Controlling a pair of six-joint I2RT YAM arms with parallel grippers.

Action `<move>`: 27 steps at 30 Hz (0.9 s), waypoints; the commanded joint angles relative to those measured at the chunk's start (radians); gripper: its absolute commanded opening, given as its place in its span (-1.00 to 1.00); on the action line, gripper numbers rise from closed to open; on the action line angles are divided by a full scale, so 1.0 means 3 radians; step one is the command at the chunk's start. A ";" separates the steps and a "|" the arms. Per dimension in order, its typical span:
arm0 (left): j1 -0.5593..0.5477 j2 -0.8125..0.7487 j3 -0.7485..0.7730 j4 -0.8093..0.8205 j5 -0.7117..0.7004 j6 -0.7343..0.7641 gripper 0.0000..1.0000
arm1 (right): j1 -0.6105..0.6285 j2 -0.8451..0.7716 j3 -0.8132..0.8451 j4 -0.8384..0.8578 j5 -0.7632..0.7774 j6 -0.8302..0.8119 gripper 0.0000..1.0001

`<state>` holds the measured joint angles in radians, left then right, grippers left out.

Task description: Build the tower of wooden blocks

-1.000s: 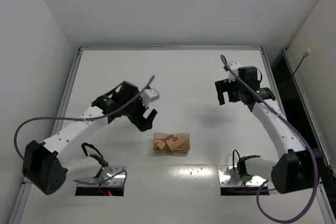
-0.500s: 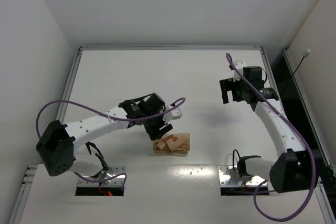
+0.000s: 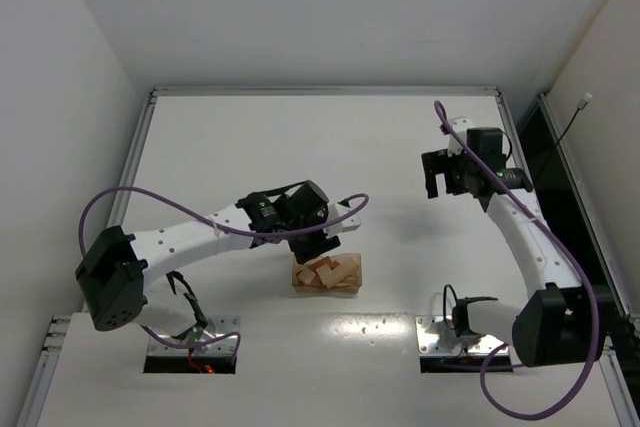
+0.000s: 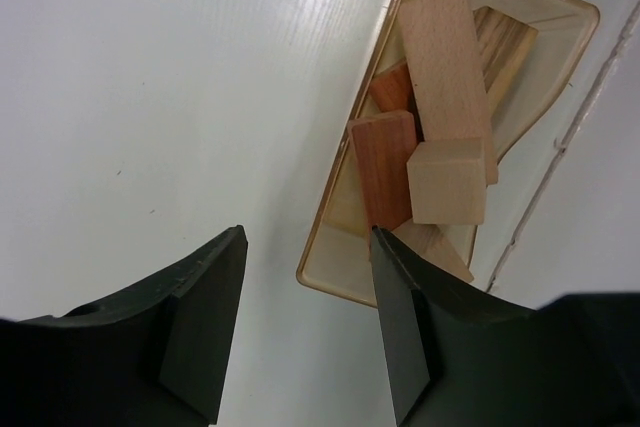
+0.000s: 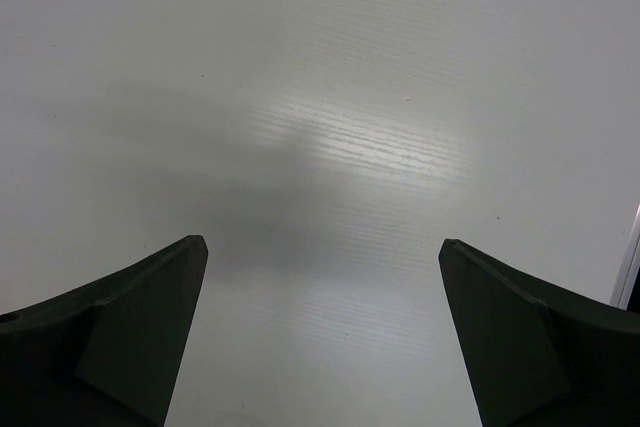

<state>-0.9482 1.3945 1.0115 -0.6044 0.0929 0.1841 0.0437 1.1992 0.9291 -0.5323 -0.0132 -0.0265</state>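
Left wrist: I see left gripper [image 4: 305, 244] half-parted, empty, over tray [image 4: 548, 65] rim by wood blocks [image 4: 442, 97]; right gripper [image 5: 322, 247] spread wide, empty

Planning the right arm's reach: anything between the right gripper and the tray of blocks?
Bare white table, seen in the top view, between the right gripper and the tray holding the wood blocks.

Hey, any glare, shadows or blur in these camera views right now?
Right wrist: bright glare patch on the table, ringed by soft grey shadow. Left wrist: wood blocks sharp, fingers dark and featureless. Top external: bright glare at the table's front edge, faint arm shadows.
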 commanded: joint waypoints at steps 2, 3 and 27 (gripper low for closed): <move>-0.0035 0.0010 0.0009 0.0179 -0.0115 0.0082 -0.02 | -0.0033 -0.0009 -0.0009 0.0072 -0.0094 -0.0014 0.99; -0.0035 0.0010 0.0008 0.0179 -0.0156 0.0082 -0.02 | -0.0033 -0.0009 -0.0009 0.0072 -0.0094 -0.0014 0.99; -0.0035 0.0270 -0.0247 0.0215 -0.0023 0.0404 0.18 | -0.0094 0.0119 0.0022 0.0072 -0.0156 -0.0014 0.99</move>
<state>-0.9485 1.4605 0.9432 -0.5591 0.0593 0.2802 0.0212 1.2285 0.9291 -0.5323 -0.0383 -0.0265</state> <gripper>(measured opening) 0.588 0.992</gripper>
